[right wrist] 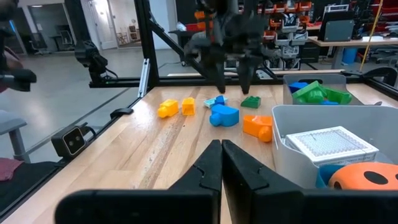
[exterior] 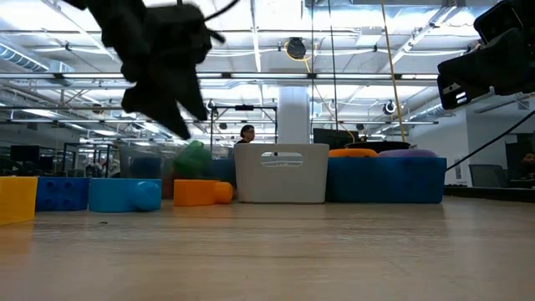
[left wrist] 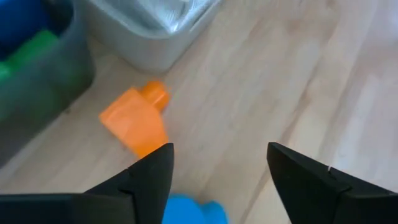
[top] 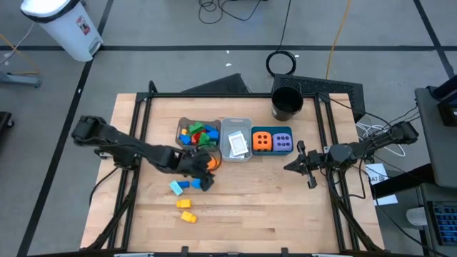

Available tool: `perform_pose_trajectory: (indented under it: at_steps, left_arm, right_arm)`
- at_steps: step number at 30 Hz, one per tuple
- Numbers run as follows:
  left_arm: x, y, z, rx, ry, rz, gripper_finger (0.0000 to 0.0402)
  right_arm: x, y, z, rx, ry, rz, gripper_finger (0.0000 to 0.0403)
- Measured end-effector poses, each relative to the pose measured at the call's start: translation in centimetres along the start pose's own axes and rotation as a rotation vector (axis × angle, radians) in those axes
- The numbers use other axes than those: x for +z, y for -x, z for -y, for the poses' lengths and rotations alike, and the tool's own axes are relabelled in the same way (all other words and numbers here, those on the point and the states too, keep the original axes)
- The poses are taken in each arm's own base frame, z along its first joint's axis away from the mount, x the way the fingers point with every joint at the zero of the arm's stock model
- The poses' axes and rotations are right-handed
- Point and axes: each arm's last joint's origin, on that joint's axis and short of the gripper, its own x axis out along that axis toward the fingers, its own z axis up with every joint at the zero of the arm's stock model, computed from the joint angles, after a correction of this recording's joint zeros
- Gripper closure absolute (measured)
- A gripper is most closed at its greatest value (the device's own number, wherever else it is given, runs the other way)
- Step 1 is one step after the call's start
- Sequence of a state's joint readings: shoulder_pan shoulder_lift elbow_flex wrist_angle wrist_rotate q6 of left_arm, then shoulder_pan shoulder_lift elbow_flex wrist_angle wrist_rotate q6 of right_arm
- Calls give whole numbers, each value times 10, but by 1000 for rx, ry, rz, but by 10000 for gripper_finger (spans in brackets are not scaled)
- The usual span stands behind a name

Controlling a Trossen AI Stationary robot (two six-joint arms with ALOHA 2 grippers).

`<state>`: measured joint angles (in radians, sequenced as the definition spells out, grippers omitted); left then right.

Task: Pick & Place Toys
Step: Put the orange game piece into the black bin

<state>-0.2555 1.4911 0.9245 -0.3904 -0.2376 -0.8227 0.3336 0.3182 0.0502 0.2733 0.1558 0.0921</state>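
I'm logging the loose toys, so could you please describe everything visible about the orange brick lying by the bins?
The orange brick looks like smooth plastic, a blocky body with one round stud on an end. It lies on its side on the wooden table, just in front of the grey bin, apparently not touching it. Nothing grips it.

Loose bricks on desk: orange brick lying on its side; blue bricks near it; two yellow bricks farther out. Brick pile binned. White cards binned. Orange cube, purple cube side by side.
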Motion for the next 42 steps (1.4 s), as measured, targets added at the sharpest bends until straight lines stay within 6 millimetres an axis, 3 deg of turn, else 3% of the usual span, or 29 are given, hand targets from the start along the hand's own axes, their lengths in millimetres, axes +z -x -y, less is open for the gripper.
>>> perform_pose_trajectory:
  at_steps: [7,14,30,42]
  left_arm:
    - [-6,-33,-11,117,38,-75,100]
    - [-9,-53,-21,217,73,-82,105]
    - [-5,-60,-24,265,67,-6,117]
    - [-11,-85,-29,312,68,-11,117]
  right_arm:
    - [-1,-1,0,-1,2,-10,399]
    - [-1,-1,0,-1,1,-5,398]
    - [0,-1,0,-1,0,-3,398]
    - [0,-1,0,-1,0,-2,399]
